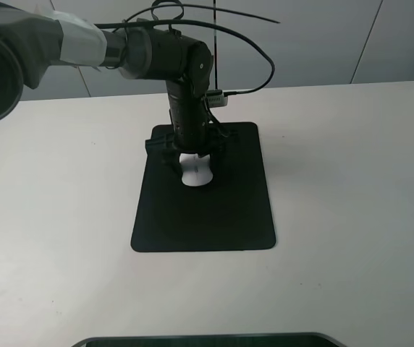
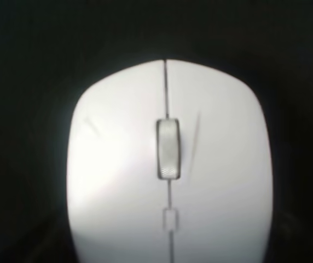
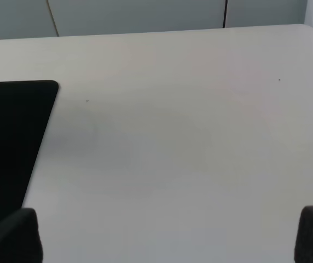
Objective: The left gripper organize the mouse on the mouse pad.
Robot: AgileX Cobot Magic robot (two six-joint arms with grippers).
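We found the left pincer [image 1: 194, 160] lowered over the mouse [image 1: 196, 176], one black finger on either side of the white shell; the fingers stood just beside it, but we could not tell whether they pressed on it or only flanked it. In the left wrist view the mouse [image 2: 167, 175] filled nearly the whole picture, its grey scroll wheel [image 2: 168, 149] sitting on the centre seam; all around it was black, and we could not make out the fingers there.

The mouse lay flat on the pad [image 1: 221, 217], in its far half and near the middle of its width; the pad lay flat on the pale tabletop [image 1: 352, 181]. The black arm [image 1: 182, 79] rose from the pincer and bent away to the left of the high view; it wore grey tape [image 1: 84, 40], and black cables [image 1: 261, 54] looped off it.

The right pincer [image 3: 162, 238] was spread wide, its two dark fingertips [image 3: 9, 235] well apart and nothing between them; it hung over bare tabletop [image 3: 189, 137], with a corner of the pad [image 3: 9, 137] near one finger.
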